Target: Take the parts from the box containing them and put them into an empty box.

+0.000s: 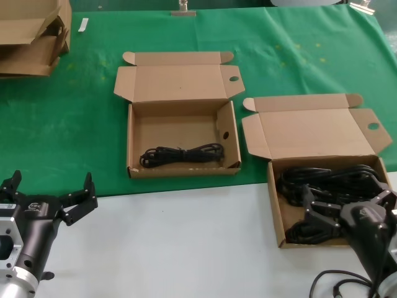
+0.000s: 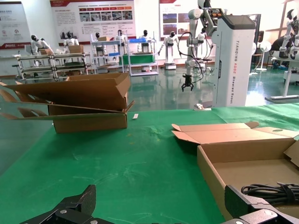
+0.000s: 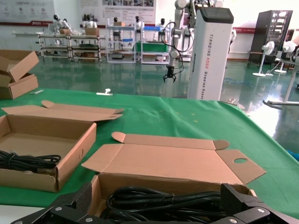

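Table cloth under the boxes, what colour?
Green cloth, clearest in the head view.

Bright, even indoor light, soft faint shadows, floor glare in wrist views, sharp focus throughout.

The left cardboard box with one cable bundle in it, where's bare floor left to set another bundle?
In the shallow brown cardboard box with the holed side flap, the single black cable bundle lies along the near wall. The floor behind it, up to the hinged lid, is bare. The right-hand brown box is crowded with black cables, the right gripper over them.
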{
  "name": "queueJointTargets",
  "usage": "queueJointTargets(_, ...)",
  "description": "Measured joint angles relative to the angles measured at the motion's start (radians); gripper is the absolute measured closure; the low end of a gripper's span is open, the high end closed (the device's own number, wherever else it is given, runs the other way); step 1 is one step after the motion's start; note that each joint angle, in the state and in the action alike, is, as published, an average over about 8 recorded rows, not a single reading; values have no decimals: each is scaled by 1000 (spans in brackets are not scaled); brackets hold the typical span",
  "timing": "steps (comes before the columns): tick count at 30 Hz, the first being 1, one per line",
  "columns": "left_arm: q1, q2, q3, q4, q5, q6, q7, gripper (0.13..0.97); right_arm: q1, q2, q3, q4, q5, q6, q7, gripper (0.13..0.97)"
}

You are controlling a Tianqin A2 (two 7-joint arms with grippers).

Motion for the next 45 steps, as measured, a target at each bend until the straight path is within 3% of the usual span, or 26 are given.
queueJointTargets(45,0,0,0,0,0,0,0,132,0,0,0,0,0,0,0,129)
